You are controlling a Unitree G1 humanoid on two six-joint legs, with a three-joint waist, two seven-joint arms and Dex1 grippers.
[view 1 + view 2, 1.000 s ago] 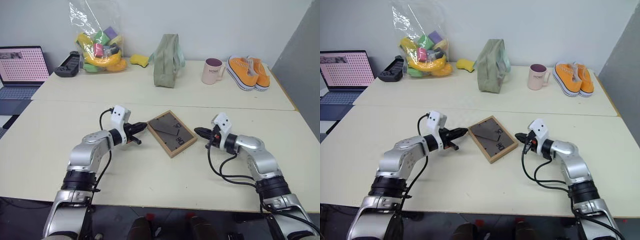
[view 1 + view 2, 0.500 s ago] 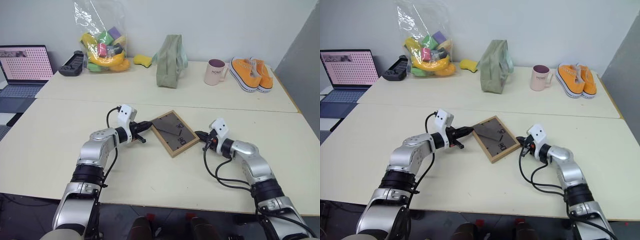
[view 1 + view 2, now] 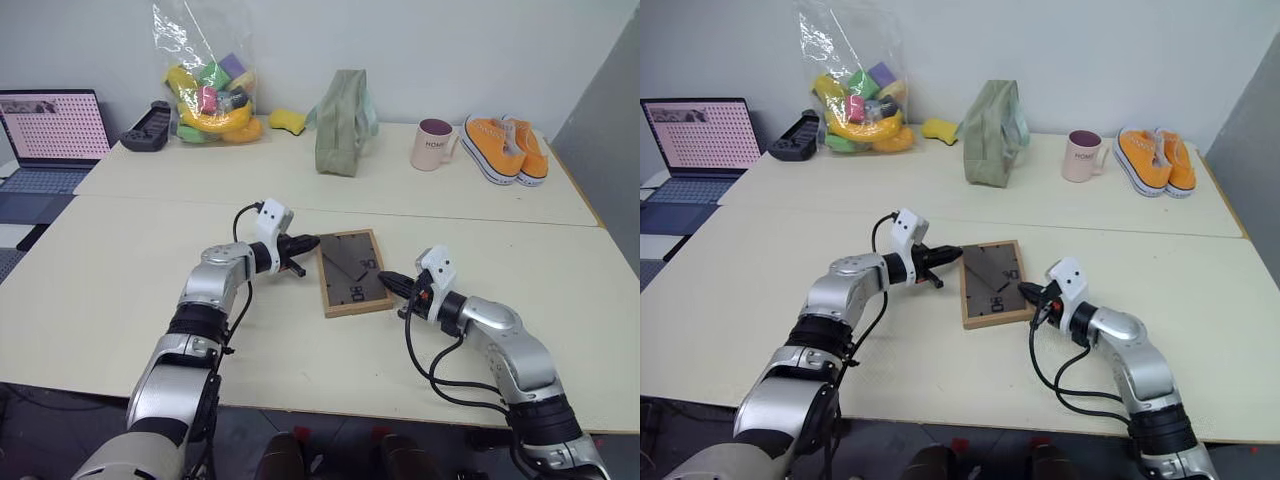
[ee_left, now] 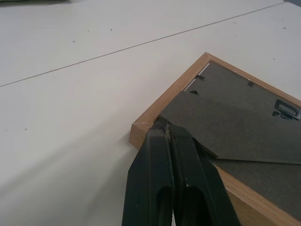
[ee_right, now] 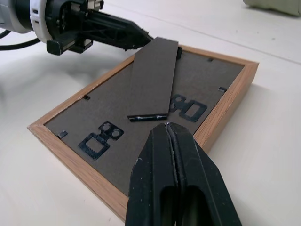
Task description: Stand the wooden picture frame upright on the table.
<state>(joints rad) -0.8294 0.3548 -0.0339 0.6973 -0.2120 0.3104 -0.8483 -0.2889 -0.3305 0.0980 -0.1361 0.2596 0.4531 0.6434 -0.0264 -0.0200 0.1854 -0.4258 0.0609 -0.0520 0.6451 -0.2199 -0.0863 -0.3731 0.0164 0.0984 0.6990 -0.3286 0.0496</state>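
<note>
I am keeping my left hand [image 3: 308,242] fully closed, holding nothing, with its two black fingers [image 4: 169,179] pressed together. Its tip is sitting at the far left corner of the small rectangular light-wood picture frame [image 3: 352,272], level with the loose end of the dark fold-out stand [image 5: 153,77]. From the left wrist view, I cannot tell whether the fingertips are touching the stand or only standing just beside it.

I am keeping my right hand [image 3: 385,281] closed and empty as well. Its tip is sitting against or just beside the frame's right-hand rail, near the near right corner.

The frame is lying face down on the pale cream worktop [image 3: 120,270], in the middle of the near panel and well apart from its edges. Its dark grey-brown back is facing up, showing the black clips and hanger fittings. The stand is lying flat or nearly flat on the back.

I judge this placement as turning: one closed hand at each side is pushing the frame round to sit square on the worktop. A narrow, closed tip is suiting a thin gap better than parted fingers. The stand is not yet folded out and the frame is not yet upright. The main risk is the frame skating across the smooth worktop under a sideways push.
</note>
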